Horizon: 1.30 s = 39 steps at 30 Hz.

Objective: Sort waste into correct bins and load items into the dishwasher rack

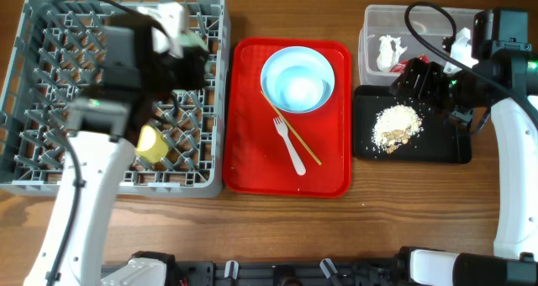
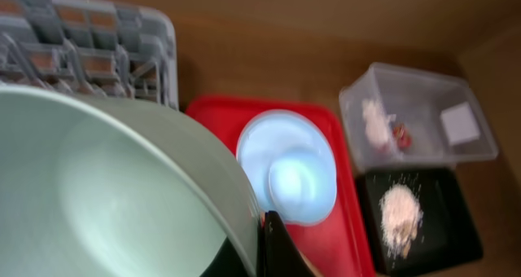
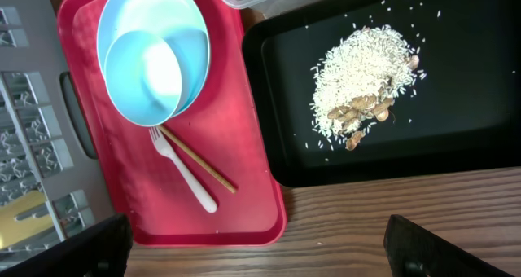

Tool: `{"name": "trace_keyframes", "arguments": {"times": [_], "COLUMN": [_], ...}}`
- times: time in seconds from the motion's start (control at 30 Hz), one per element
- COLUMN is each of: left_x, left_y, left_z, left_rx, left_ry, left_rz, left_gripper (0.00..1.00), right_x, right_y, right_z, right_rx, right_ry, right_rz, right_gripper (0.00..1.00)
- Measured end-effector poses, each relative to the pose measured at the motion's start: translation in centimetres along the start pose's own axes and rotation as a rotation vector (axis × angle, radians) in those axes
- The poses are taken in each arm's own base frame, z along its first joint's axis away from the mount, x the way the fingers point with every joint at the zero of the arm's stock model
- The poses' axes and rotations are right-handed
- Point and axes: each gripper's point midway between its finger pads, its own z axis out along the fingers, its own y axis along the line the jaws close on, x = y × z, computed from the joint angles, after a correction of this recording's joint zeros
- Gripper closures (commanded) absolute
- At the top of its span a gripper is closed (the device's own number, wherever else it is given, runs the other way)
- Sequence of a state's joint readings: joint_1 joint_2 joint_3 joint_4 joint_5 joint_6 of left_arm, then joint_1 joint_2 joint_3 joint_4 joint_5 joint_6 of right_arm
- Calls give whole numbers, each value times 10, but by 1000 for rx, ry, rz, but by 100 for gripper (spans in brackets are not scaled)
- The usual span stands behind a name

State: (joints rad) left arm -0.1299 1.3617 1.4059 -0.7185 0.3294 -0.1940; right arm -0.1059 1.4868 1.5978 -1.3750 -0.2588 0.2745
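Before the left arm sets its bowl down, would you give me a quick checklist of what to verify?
1. Left gripper holding light green bowl: ok, bowl covers the lower left of its wrist view.
2. Bowl above dishwasher rack: ok.
3. Free slot beneath: cannot tell, arm hides it; yellow cup occupies the front.
4. Right gripper out of the way: ok, open, over the bins.
5. Tissue in clear tub, crumbs on black tray: ok.
6. Red tray emptied: not ok; pale blue bowl, fork, chopsticks lie there.

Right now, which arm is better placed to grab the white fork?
Probably right: the right gripper hangs open by the black tray beside the red tray; the left gripper holds the light green bowl.
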Motion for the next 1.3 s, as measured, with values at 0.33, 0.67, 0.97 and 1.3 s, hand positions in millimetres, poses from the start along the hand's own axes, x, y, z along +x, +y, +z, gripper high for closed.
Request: {"name": "trace_keyframes", "arguments": {"times": [0.33,0.67,0.97,1.3], "left_x": [-8,8,13,19], "left_y": [53,118,140,158], "left_z": [30,64,76,70], "left_rx": [229,438,580,555], "left_ry": [108,181,173,179], "left_rz": [-217,-462,-531,-607], "left_gripper": [96,96,96,90], "right_x": [0,0,0,0], "right_y": [0,0,0,0], "right_z": [0,0,0,0], "right_rx": [2,2,2,2], "right_ry": [-1,1,0,0], "right_rz": [-7,-18,-18,-18], "right_gripper": [0,0,0,0]}}
